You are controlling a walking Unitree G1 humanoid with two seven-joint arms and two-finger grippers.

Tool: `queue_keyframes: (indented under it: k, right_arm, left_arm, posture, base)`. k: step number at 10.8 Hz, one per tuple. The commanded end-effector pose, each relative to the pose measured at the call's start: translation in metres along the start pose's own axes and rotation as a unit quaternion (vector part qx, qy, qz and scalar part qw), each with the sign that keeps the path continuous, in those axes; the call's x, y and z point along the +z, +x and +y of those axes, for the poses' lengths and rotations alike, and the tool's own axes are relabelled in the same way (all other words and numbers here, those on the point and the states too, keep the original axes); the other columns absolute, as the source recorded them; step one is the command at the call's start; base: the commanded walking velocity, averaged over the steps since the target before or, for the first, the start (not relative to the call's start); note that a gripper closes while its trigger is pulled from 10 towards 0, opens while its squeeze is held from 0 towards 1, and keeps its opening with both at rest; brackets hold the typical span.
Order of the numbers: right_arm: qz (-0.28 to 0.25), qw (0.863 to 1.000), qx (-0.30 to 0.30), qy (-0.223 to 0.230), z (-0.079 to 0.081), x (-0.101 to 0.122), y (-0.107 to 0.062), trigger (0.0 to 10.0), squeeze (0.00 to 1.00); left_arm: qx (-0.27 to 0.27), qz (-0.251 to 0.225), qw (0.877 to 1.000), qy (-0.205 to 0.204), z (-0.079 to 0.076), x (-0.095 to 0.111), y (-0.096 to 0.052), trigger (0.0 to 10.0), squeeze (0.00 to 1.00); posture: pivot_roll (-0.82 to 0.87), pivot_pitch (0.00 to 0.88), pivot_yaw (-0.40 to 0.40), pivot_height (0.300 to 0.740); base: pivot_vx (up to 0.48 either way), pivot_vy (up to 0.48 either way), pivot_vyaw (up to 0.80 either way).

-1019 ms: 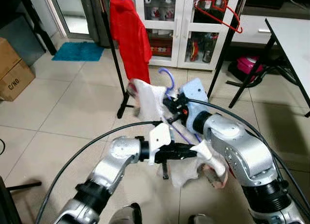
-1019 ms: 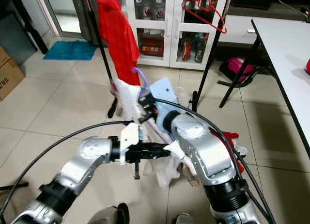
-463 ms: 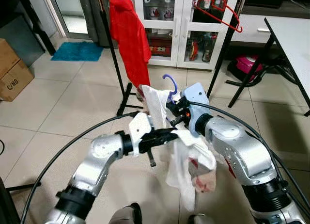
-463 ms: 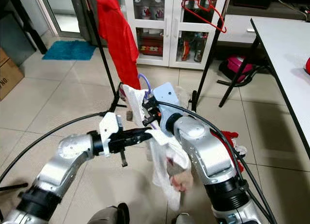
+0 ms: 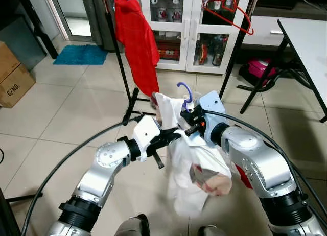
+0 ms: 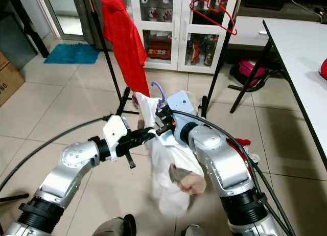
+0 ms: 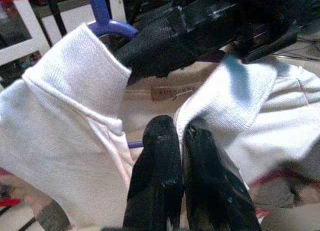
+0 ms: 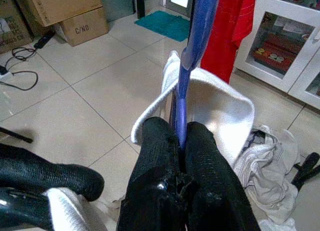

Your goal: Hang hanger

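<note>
The right end effector is clamping the purple hanger upright in mid-air, while the left end effector, fingers together, is pinching the white shirt collar to steady it.

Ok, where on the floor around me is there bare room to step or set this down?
Bare tiles lie to the left, between the cardboard box, the blue mat and the rack's foot. Ahead and right it is crowded: red garment, rack poles, table legs, pink bag, clothes pile.
</note>
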State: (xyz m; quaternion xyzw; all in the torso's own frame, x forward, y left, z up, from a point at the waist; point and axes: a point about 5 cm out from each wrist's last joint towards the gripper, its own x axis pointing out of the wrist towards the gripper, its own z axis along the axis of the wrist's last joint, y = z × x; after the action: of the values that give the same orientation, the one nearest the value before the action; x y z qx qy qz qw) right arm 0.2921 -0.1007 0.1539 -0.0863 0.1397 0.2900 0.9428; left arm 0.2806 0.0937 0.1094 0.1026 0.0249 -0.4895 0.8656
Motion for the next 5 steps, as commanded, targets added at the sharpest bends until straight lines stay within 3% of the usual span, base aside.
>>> queue_keyframes:
  k: [1, 2, 5]
  right_arm:
    - [-0.004, 1.000, -0.012, 0.007, -0.004, -0.001, -0.003, 10.0, 0.00]
    - [0.001, 1.000, -0.019, 0.011, -0.007, -0.002, -0.004, 10.0, 0.00]
    - [-0.024, 0.996, -0.012, 0.081, -0.010, 0.001, -0.007, 10.0, 0.00]
  left_arm:
    - [-0.009, 0.013, 1.000, -0.015, -0.005, -0.002, 0.000, 10.0, 0.00]
    - [-0.012, 0.025, 1.000, -0.013, -0.007, -0.005, -0.002, 10.0, 1.00]
    - [0.007, 0.028, 0.998, -0.049, -0.011, -0.010, -0.022, 10.0, 1.00]
  posture:
    - [-0.10, 0.076, 0.082, 0.740]
    - [-0.10, 0.076, 0.083, 0.740]
    - [-0.08, 0.084, 0.079, 0.740]
  base:
    - [0.000, 0.000, 0.00]
    - [0.000, 0.000, 0.00]
    - [0.000, 0.000, 0.00]
